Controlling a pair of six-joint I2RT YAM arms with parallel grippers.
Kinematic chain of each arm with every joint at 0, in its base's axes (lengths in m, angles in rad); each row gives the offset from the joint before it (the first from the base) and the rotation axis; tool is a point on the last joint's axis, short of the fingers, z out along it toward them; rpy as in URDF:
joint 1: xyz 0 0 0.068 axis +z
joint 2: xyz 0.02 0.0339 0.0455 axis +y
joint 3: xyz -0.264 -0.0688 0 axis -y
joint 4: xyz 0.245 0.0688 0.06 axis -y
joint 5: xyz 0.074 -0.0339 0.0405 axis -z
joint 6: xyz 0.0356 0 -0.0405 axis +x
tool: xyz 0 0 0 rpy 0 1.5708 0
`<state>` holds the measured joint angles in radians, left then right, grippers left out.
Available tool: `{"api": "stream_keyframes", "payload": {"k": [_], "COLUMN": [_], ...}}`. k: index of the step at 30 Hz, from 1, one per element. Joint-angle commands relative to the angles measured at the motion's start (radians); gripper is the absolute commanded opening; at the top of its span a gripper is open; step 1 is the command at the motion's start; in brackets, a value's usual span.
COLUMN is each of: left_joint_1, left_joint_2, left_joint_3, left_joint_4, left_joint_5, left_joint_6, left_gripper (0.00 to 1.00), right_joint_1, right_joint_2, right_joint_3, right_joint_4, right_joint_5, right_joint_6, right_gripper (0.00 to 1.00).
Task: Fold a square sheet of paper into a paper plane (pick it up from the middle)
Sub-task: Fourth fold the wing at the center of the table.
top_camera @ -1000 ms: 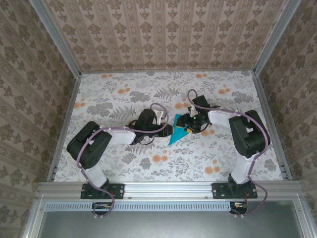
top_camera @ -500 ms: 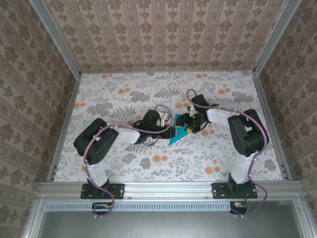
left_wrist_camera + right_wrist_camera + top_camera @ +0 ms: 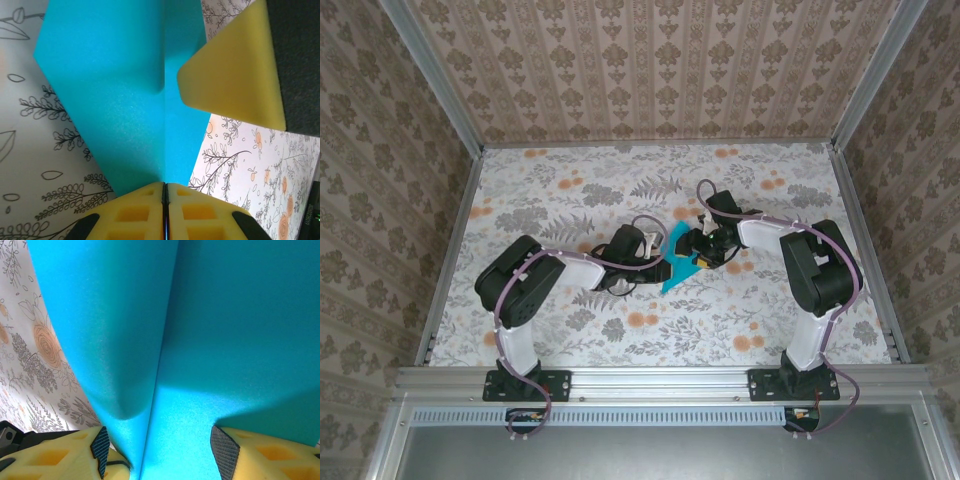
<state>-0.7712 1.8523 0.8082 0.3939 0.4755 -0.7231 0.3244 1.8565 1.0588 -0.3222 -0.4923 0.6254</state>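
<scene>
we are pinching the left gripper (image 3: 165,192) shut on the centre crease of the paper plane (image 3: 115,100), which is pointing towards us at mid-table (image 3: 570,200), while the right gripper (image 3: 160,436) is straddling it, jaws apart.

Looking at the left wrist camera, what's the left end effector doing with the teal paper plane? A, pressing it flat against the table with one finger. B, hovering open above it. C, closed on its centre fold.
C: in the left wrist view the left end effector has its two yellow fingers brought together, with the paper plane pinched between them along its centre fold.
</scene>
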Motion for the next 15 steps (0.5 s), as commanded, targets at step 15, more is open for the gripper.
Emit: {"api": "stream_keyframes", "payload": {"k": [15], "left_joint_1": [0.006], "left_joint_2": [-0.004], "left_joint_3": [0.035], "left_joint_4": [0.002], "left_joint_5": [0.032], "left_joint_6": [0.021], "left_gripper": [0.12], "right_joint_1": [0.034], "right_joint_2": [0.142], "right_joint_3": [0.014], "right_joint_4": [-0.210], "right_joint_5": [0.292], "right_joint_6": [0.016], "right_gripper": [0.73]}}
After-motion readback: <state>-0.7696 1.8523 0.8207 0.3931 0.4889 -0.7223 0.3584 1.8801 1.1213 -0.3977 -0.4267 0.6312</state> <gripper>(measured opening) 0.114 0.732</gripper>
